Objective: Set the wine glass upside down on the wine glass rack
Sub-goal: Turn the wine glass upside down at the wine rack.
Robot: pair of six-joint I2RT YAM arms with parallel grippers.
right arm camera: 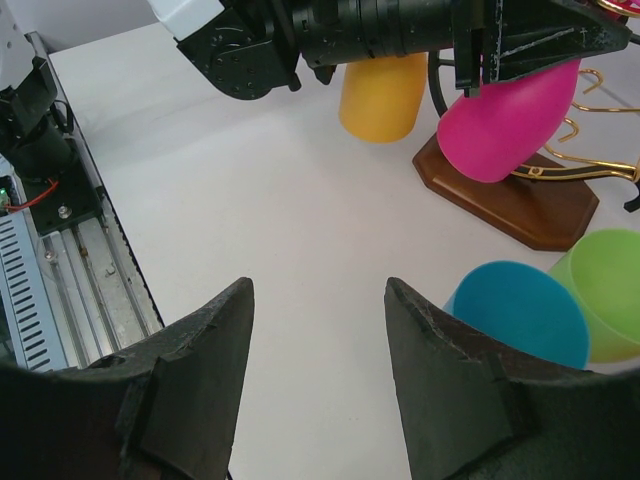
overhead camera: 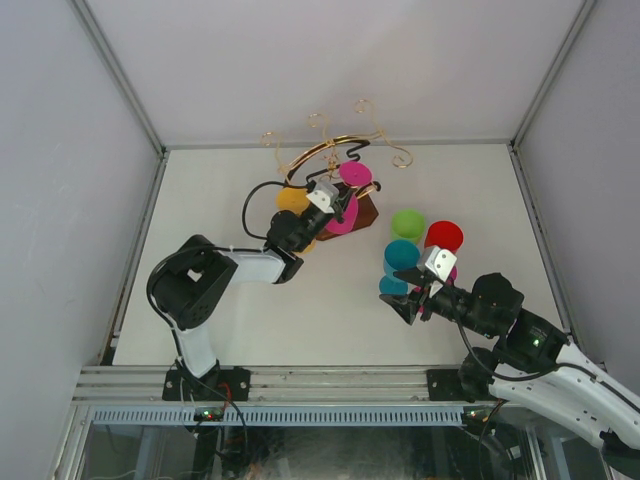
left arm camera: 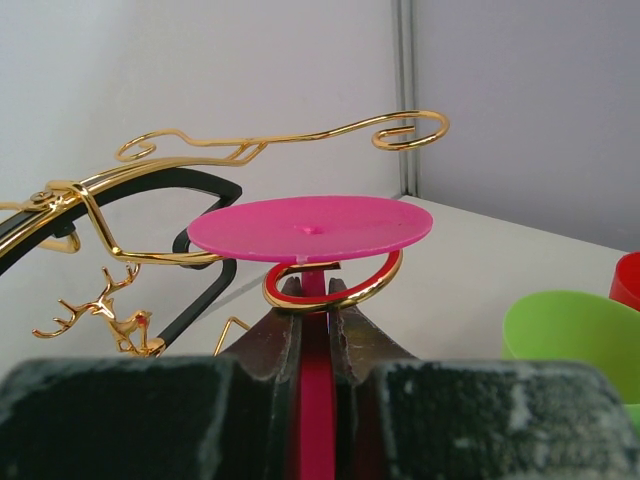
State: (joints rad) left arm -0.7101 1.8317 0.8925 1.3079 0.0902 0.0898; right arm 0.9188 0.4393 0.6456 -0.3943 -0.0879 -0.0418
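My left hand point(left arm camera: 318, 305) pinches the upside-down pink wine glass point(left arm camera: 312, 228) at the rack point(right arm camera: 510, 205); my right hand point(right arm camera: 318, 295) hangs open, empty.

A white bench point(overhead camera: 250, 320) carries four bright plastic glasses. A green one point(overhead camera: 407, 223), a red one point(overhead camera: 443, 236) and a teal-blue one point(overhead camera: 401, 256) crowd together on the right half, the green farthest back, the red just beside it to the right and the teal nearest. In the right wrist view the teal and green bowls touch. A yellow one point(overhead camera: 292, 198) hangs well apart on the rack, left of centre. Pale grey walls point(overhead camera: 60, 150) enclose the bench, and a ribbed aluminium rail point(overhead camera: 330, 380) runs along its near edge.
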